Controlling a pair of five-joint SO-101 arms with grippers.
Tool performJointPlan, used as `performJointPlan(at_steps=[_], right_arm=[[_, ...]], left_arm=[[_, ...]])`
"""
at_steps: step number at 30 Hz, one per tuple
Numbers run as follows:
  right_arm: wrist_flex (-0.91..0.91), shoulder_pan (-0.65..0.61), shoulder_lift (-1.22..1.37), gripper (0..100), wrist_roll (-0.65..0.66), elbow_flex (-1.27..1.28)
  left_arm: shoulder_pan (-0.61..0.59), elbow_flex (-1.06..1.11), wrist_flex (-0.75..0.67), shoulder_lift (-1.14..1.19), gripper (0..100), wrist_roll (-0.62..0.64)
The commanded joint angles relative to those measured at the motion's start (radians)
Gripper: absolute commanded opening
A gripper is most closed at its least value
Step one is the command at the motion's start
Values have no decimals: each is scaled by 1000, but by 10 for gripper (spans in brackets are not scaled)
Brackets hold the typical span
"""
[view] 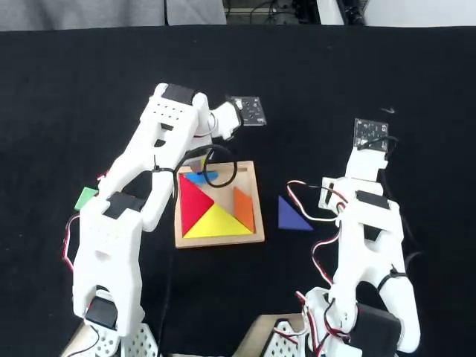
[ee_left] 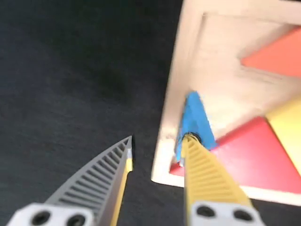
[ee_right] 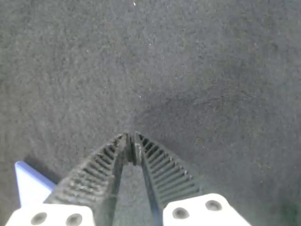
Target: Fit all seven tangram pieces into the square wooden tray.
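One finger of my spread left claw point(ee_left: 159, 140) touches the blue piece point(ee_left: 194, 115) at eleven o'clock in the tray point(ee_left: 183, 70); pushing could jam it.

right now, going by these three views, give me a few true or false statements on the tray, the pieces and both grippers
1. The red triangle lies inside the wooden tray. True.
2. The violet-blue triangle is in the tray. False: it lies on the black cloth beside the tray.
3. The left gripper is open, with one fingertip at the light blue piece by the tray's corner. True.
4. The right gripper holds a piece. False: it is shut on nothing, over the cloth.
5. The green piece sits in the tray. False: it lies on the cloth outside the tray.
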Motion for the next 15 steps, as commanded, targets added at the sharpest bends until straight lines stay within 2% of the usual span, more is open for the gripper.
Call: performJointPlan(at_steps=[1,7,15], right_arm=[[-15,6,-4,12,0,-65],[-15,-18,-4,12,0,-62],[-15,-17,-4,12,0,-62]], left_arm=[[30,-84,92,-23,173,2],[68,-136,133,-23,173,8],[131,-93,48,23,173,46]])
